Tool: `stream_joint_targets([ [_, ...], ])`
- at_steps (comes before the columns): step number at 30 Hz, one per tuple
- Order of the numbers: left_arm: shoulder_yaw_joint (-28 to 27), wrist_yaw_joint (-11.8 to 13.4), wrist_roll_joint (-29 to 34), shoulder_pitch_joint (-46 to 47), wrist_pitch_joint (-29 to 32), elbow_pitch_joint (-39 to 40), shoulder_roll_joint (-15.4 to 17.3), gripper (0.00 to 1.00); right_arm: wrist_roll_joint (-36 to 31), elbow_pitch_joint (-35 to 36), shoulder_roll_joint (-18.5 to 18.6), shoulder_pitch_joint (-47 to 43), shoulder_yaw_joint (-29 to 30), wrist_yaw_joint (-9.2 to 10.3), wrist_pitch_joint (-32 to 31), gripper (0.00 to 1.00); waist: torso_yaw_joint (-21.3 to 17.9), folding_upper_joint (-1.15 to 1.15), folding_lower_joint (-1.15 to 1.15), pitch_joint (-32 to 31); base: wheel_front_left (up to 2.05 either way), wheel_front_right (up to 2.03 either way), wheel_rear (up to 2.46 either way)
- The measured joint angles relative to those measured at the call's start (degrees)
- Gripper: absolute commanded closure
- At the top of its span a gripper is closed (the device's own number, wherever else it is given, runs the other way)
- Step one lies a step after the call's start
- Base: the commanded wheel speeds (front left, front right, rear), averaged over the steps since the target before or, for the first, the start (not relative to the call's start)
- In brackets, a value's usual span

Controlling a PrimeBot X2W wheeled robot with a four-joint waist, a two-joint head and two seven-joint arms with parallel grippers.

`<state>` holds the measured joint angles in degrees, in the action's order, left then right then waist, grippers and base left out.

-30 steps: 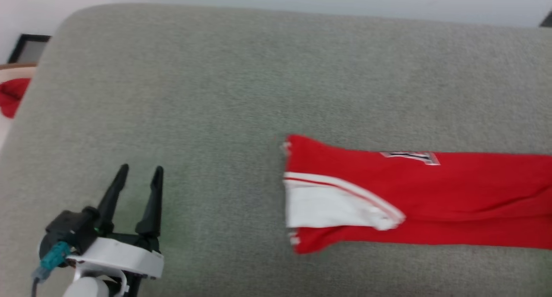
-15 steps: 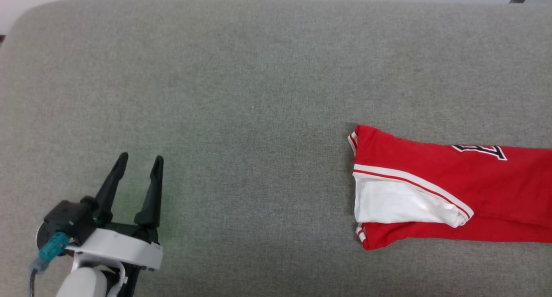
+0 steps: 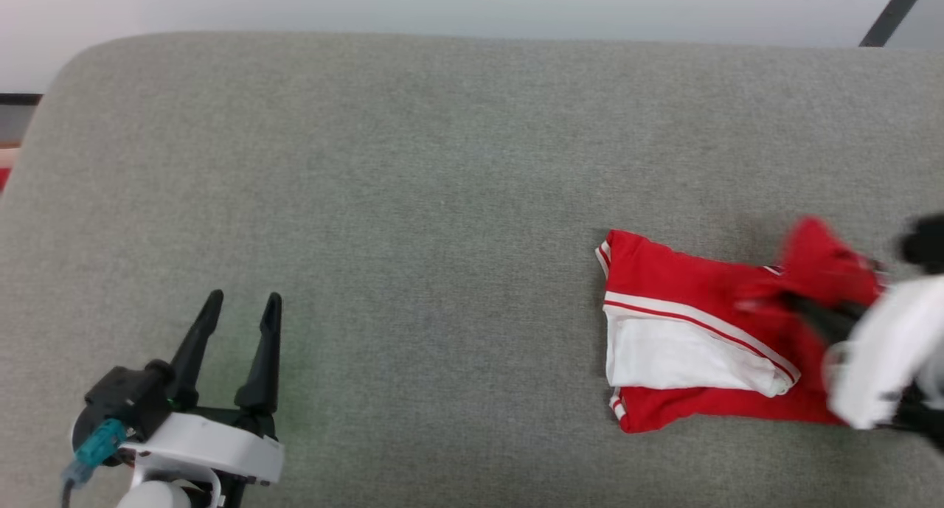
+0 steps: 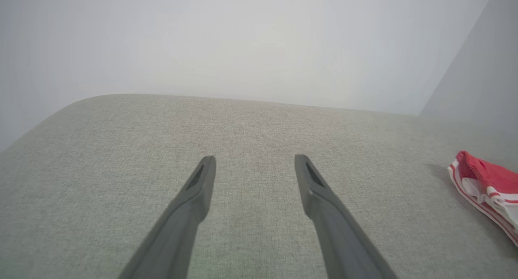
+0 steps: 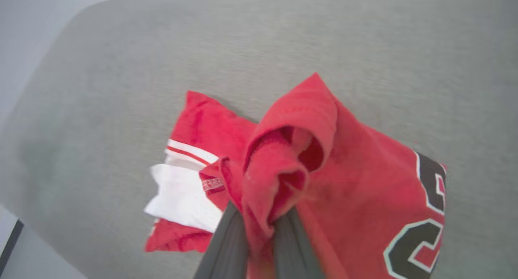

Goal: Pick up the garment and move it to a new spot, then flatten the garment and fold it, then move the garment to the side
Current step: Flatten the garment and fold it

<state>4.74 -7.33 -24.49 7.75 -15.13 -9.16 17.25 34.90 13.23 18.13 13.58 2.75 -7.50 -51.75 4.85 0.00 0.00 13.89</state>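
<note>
The garment (image 3: 686, 346) is a red shirt with a white sleeve, folded into a long strip on the right of the grey cushion (image 3: 413, 198). My right gripper (image 3: 800, 301), blurred, is shut on a bunch of its red fabric and holds that end lifted over the strip. In the right wrist view the fingers (image 5: 226, 246) pinch a rolled red fold, with the garment (image 5: 364, 182) and its black numerals below. My left gripper (image 3: 241, 298) stands open over bare cushion at the lower left, far from the shirt. The left gripper (image 4: 255, 159) holds nothing, and the garment (image 4: 485, 182) lies at that view's right edge.
The cushion's rounded far-left corner (image 3: 66, 73) has a dark bar and a bit of something red beyond it. A pale wall (image 3: 442, 3) runs behind the cushion. A dark slanted bar (image 3: 892, 10) stands at the upper right. Bare cushion spreads between my two grippers.
My right gripper has come into the head view from the right, carrying the garment's right end up and leftward over the strip. The camera shifted. The left gripper has stayed put.
</note>
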Motion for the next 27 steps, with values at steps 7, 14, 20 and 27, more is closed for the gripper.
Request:
stream_joint_targets([
  [7, 1.13, 0.0, -0.4, 0.05, 0.0, -0.31, -0.58, 0.0, 0.25, 0.19, -2.3, 4.32, -12.95, 0.0, 0.85, 1.0, 1.97, 0.0, 0.0, -0.03, 0.0, 0.0, 0.0],
  [14, 1.64, 0.0, -0.96, 0.45, 0.0, -0.7, -1.24, 0.0, -0.43, -7.04, -1.67, 4.9, -16.7, 0.0, 4.8, 1.0, 4.72, 0.0, 0.0, 0.42, 0.0, 0.0, 0.0],
  [20, 2.11, 0.0, -1.26, 0.85, 0.0, -1.21, -2.07, 0.0, -0.2, -16.18, -2.31, 6.17, -19.12, 0.0, 9.81, 1.0, 5.72, 0.0, 0.0, 1.46, 0.0, 0.0, 0.0],
  [27, 2.49, 0.0, -1.77, 2.27, 0.0, -1.83, -2.38, 0.0, -0.59, -24.87, -2.87, 9.76, -23.6, 0.0, 13.85, 1.0, 5.77, 0.0, 0.0, 2.38, 0.0, 0.0, 0.0],
])
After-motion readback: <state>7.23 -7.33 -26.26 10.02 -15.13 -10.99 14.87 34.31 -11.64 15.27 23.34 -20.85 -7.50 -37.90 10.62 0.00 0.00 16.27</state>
